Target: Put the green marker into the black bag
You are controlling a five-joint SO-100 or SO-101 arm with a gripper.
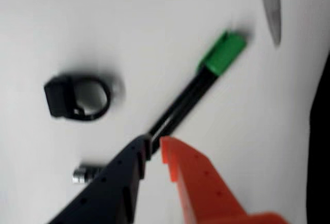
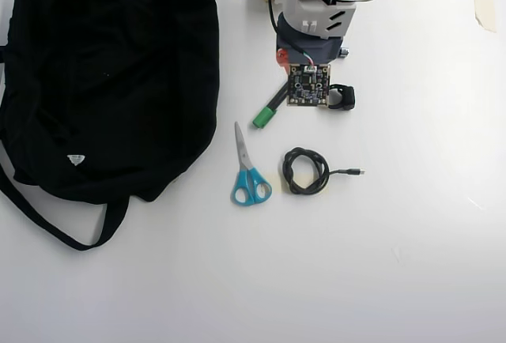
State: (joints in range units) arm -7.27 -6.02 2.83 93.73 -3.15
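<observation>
The green marker [image 1: 206, 77] lies slanted on the white table, its green cap pointing to the upper right in the wrist view. The far end of its black barrel runs in below my black finger [image 1: 131, 157] and my orange finger [image 1: 180, 162]. My gripper [image 1: 153, 142] has its jaws shut above that end. In the overhead view the marker [image 2: 267, 111] sticks out to the lower left from under my gripper [image 2: 287, 88]. The black bag [image 2: 111, 74] fills the left of the table, well apart from the marker, and shows as a dark edge [image 1: 320, 157] in the wrist view.
Blue-handled scissors [image 2: 248, 173] lie below the marker, and their blade tip [image 1: 272, 12] enters the wrist view. A coiled black cable [image 2: 306, 171] sits beside them. A black ring-shaped clip [image 1: 77, 97] and a small metal-ended cylinder [image 1: 85, 174] lie near my gripper.
</observation>
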